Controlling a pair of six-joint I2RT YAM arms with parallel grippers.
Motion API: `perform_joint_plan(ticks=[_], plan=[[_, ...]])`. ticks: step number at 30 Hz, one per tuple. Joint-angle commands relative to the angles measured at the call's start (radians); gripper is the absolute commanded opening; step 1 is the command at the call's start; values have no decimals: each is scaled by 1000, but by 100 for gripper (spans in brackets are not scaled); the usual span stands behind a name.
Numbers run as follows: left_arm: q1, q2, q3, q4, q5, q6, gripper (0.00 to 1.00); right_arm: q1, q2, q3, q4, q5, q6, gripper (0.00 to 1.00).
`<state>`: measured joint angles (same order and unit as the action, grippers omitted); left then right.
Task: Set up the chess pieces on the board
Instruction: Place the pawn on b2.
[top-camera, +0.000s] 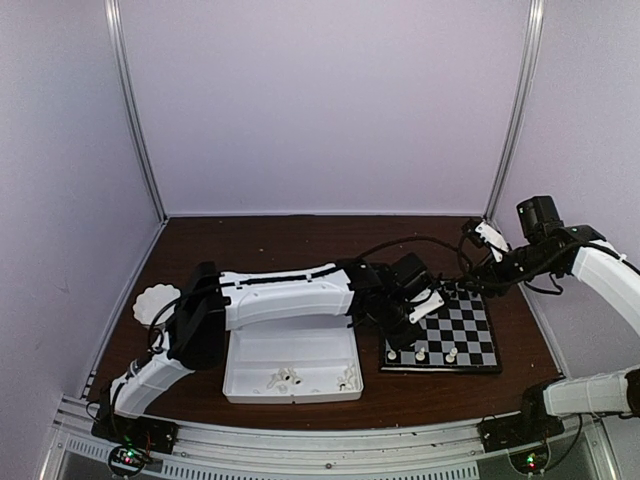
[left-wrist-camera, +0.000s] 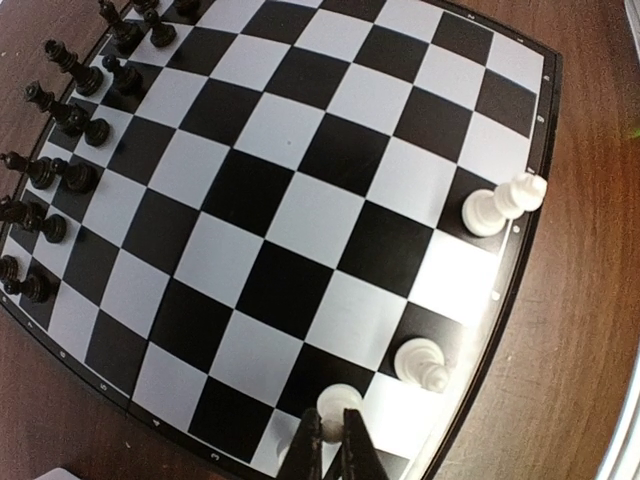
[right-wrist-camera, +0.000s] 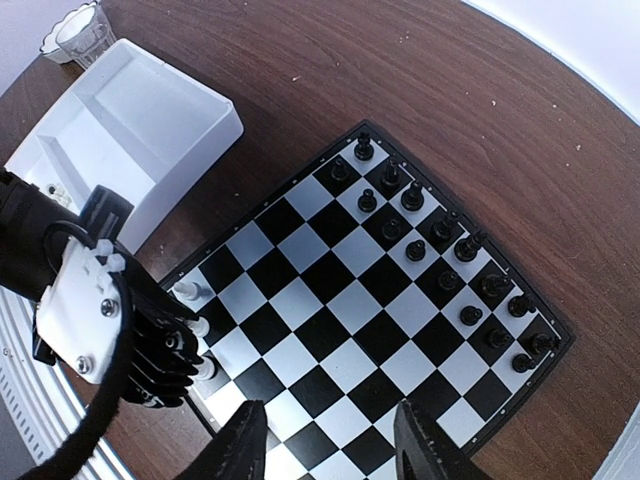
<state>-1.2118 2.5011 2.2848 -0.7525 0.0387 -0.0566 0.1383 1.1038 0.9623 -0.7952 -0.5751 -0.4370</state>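
The left end effector is pinched narrow on a tiny white chessman, seemingly gripped by its head, over the second row from the near edge of the board; three other white chessmen stand near that edge; black chessmen fill the far side; the right end effector hangs wide and empty above the board; others lie in the white tray on the bench. Each piece looks light, hard, slick and easily toppled; a top-down pinch around the stem seems safest.
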Motion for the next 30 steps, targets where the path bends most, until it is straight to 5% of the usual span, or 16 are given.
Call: perform_joint_plan(ticks=[1, 30], plan=[[-4, 21, 33, 7, -21, 22, 1, -8, 1, -8, 16, 17, 10, 46], [-5, 49, 53, 8, -45, 23, 9, -9, 13, -7, 15, 3, 4, 47]])
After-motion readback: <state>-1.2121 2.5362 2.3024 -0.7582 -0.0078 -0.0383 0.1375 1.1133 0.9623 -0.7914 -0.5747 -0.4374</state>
